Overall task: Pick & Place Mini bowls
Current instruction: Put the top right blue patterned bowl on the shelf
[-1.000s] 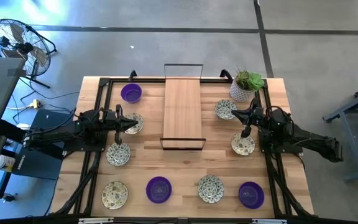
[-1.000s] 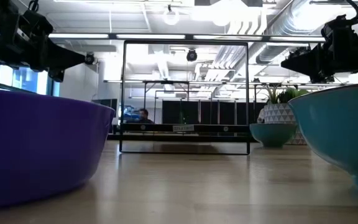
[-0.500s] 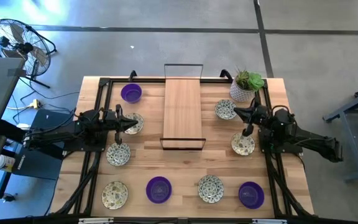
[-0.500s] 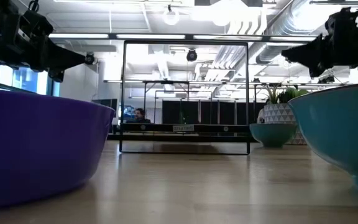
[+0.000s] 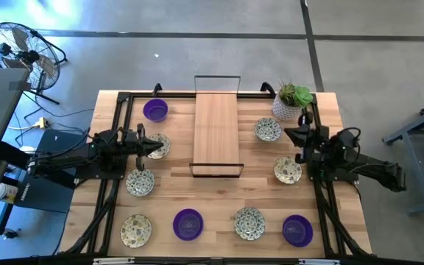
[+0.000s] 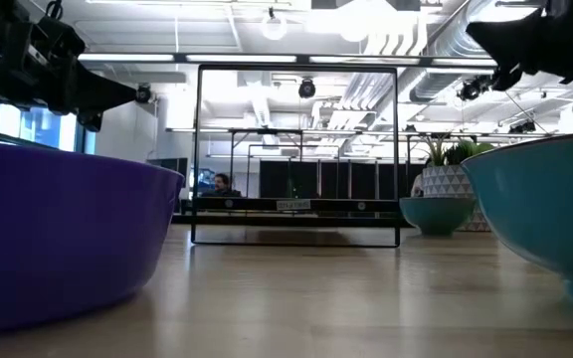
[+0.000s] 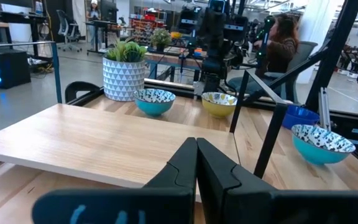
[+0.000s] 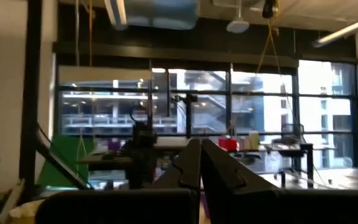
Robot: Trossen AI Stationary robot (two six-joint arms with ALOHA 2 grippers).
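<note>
Mini bowls, small round shallow dishes, lie spread over the light wooden slatted counter (image 5: pixel 219 199) in the high view. Solid purple bowls sit at 11 o'clock (image 5: pixel 155 110), at 6 o'clock (image 5: pixel 188 224) and at 5 o'clock (image 5: pixel 297 230). Cream-white bowls with a dark speckled pattern sit at 7 o'clock (image 5: pixel 136 230), at 8 o'clock (image 5: pixel 140 182), at 9 o'clock (image 5: pixel 159 146), between 5 and 6 o'clock (image 5: pixel 249 223), at 3 o'clock (image 5: pixel 288 171) and at 2 o'clock (image 5: pixel 268 129).

A raised pale wooden board on a thin black wire frame (image 5: pixel 217 131) occupies the centre of the counter, running from 12 o'clock toward the middle. A white patterned pot with a green plant (image 5: pixel 291 101) stands at 1 o'clock, near the 2 o'clock speckled bowl.

The left pincer (image 5: pixel 160 147) is above the 9 o'clock speckled bowl, pointing toward the board; its fingers (image 7: pixel 188 168) are pressed together and hold nothing. The right pincer (image 5: pixel 287 134) hangs between the 2 o'clock and 3 o'clock speckled bowls, beside the plant pot; its fingers (image 8: pixel 191 165) are pressed together and hold nothing.

In the low view, a purple bowl (image 6: pixel 63 234) fills the near left and a bowl with a teal outer wall (image 6: pixel 545 214) fills the near right.
</note>
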